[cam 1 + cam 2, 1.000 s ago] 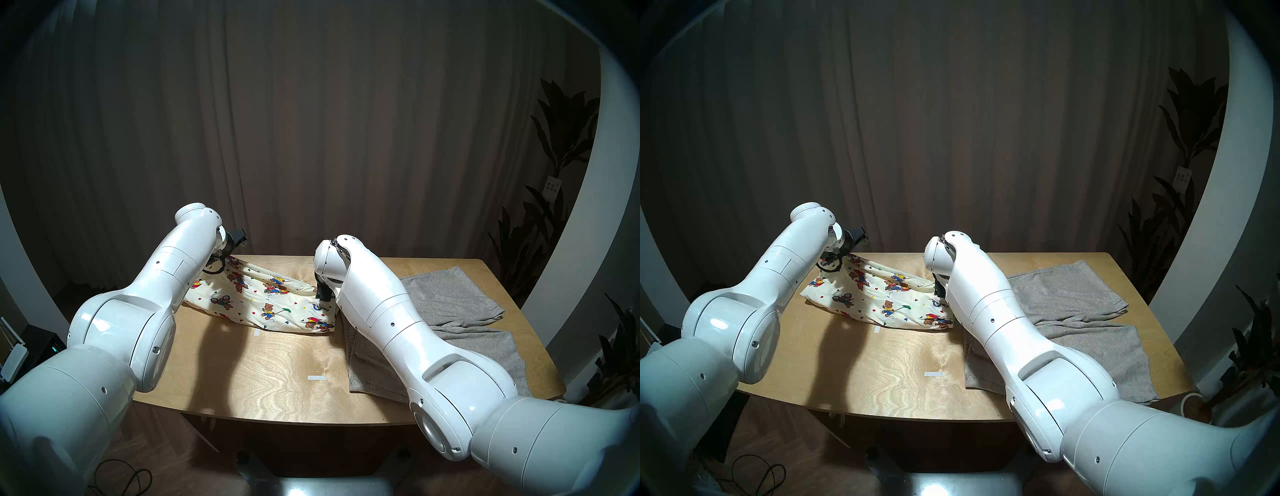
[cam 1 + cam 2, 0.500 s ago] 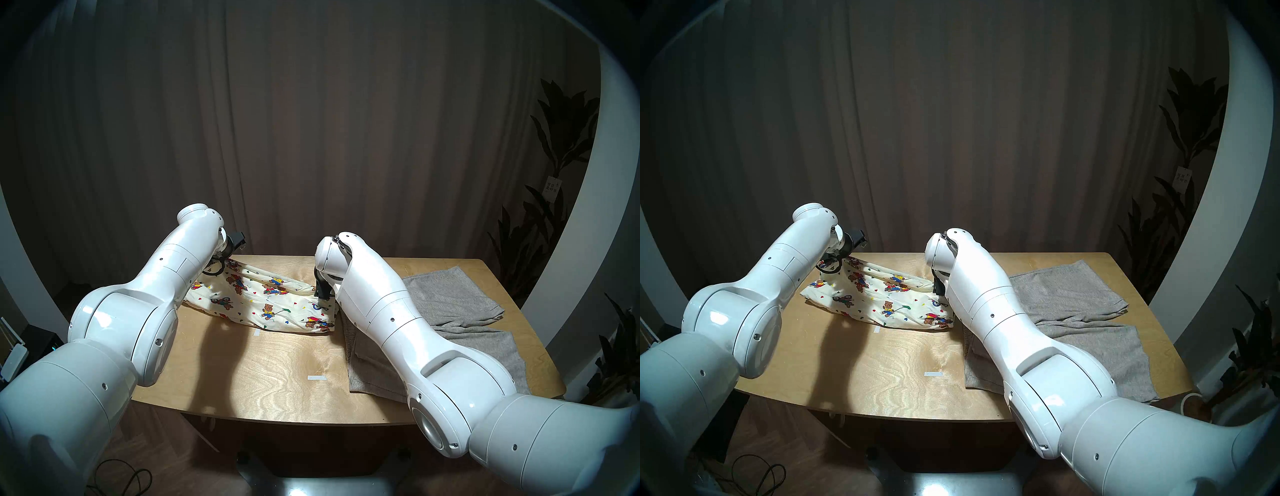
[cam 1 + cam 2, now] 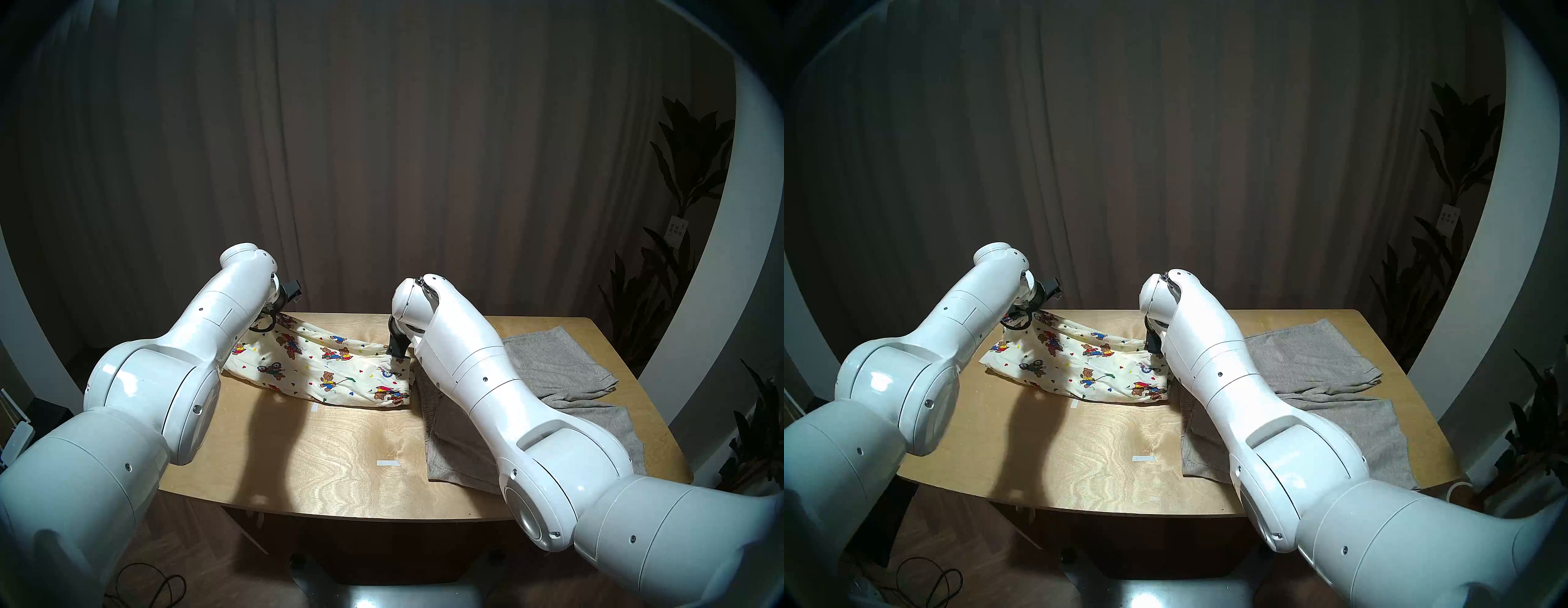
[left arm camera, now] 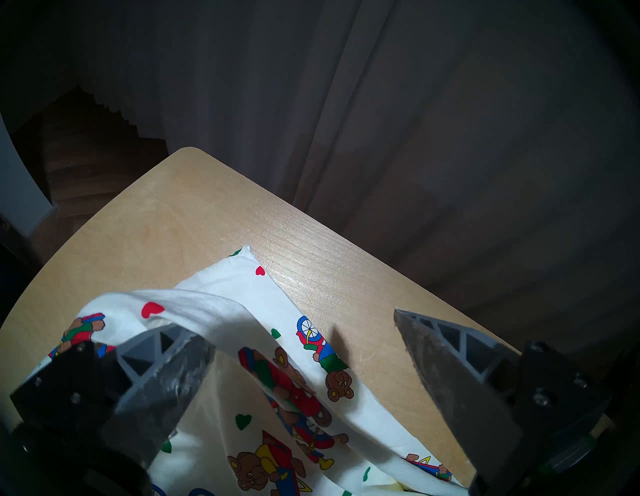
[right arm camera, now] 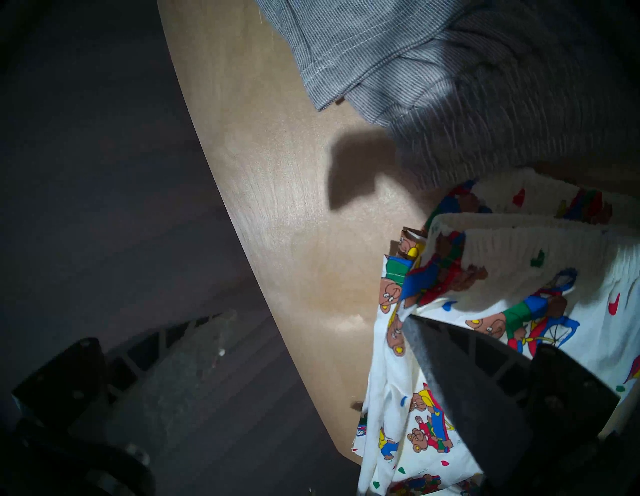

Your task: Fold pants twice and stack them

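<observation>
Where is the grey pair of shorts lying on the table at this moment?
In the head views, the grey shorts lie on the table's right side, partly under the right arm, beside the teddy-bear shorts.

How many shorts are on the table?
2. The teddy-bear shorts lie toward the table's far left; the grey shorts lie spread on its right, partly hidden by the right arm.

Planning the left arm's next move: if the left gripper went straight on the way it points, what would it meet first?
Probably the bear-print shorts: the open left gripper points down at them, cloth already draped over one finger. Beyond lies the table. Depth is unclear.
</observation>
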